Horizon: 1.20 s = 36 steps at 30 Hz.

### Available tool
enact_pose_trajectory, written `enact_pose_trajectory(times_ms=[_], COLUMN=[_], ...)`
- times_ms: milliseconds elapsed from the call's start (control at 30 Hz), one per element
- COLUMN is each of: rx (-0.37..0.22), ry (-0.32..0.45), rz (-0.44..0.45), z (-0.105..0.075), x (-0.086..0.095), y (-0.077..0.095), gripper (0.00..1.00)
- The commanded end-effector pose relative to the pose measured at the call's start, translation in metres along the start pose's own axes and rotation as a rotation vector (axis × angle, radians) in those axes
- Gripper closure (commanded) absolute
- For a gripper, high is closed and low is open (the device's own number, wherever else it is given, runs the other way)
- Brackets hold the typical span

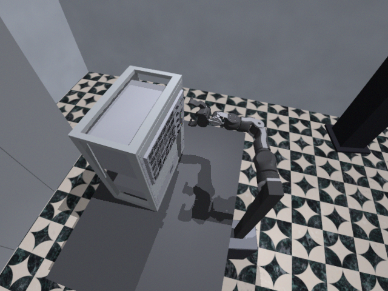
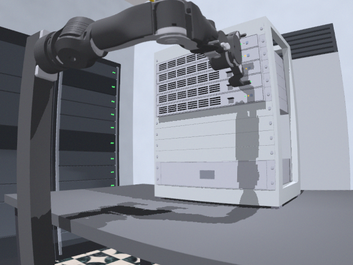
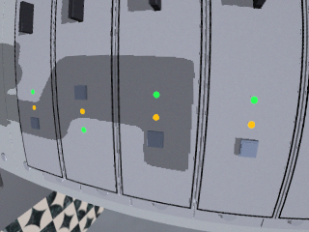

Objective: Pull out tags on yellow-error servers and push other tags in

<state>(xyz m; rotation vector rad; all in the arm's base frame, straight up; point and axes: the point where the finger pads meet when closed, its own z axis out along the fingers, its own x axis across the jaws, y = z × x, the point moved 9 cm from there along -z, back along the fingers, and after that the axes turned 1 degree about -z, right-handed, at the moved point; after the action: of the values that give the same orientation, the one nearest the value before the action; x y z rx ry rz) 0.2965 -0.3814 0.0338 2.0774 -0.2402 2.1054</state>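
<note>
The white rack [image 1: 103, 143] [image 2: 216, 196] stands upright on the table. In the wrist view its servers appear as vertical strips. Yellow lights show on the lowest server [image 3: 43, 155], the one above it [image 3: 92, 159], the third from the bottom [image 3: 164, 188] and the fourth from the bottom [image 3: 237, 193]. The top server shows a green light [image 2: 240, 44] and no visible yellow one. Their dark tags [image 3: 26, 17] [image 3: 75, 10] stick out; how far is unclear. The visible locate buttons [image 3: 155, 139] [image 3: 248, 148] are unlit. My gripper [image 1: 191, 113] [image 2: 245, 58] is open and empty, just in front of the servers' light end.
The grey table [image 1: 175, 250] [image 2: 284, 228] carries the rack. The arm's post [image 1: 256, 213] [image 2: 35, 142] stands at the table's edge. A dark server cabinet [image 2: 88, 122] with green lights stands behind at the left of the exterior view. The arm's shadow crosses the rack front.
</note>
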Motion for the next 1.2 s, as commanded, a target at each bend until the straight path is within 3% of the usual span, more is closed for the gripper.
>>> enact_pose_trajectory(times_ms=[0,833,900,1067,1167], rx=[0.001,0.001,0.002,0.001,-0.001], ry=[-0.005,-0.005,-0.005,-0.005,-0.005], rz=[-0.002,-0.002,-0.002,-0.002,-0.002], z=[0.0,0.0,0.0,0.0,0.0], x=[0.0,0.0,0.007,0.042,0.045], y=[0.0,0.0,0.0,0.001,0.001], gripper=[0.0,0.0,0.0,0.0,0.0])
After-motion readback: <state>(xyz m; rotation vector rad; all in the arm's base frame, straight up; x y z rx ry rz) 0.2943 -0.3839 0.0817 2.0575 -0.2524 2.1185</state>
